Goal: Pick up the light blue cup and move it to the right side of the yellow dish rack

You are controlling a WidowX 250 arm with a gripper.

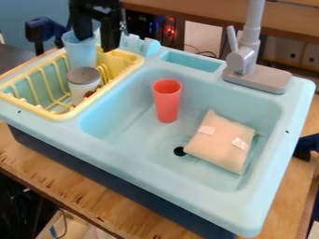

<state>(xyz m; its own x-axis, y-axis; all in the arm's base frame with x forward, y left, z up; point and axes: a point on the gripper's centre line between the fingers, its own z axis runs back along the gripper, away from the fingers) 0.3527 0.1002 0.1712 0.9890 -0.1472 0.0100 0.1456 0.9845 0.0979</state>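
The black gripper (96, 41) hangs at the upper left, over the back of the yellow dish rack (48, 115). Its fingers stand apart: one reaches down into the mouth of a light blue cup (81, 55), the other is outside, to the right of the cup's rim. The blue cup stands in the rack. Just in front of it, also in the rack, is a white cup or jar (83, 87) with a grey top.
In the light blue sink basin (124, 128) a red cup (167, 101) stands upright, with a beige cloth pouch (222, 143) to its lower right beside the drain (179, 151). A grey faucet (257, 77) rises from the back right rim.
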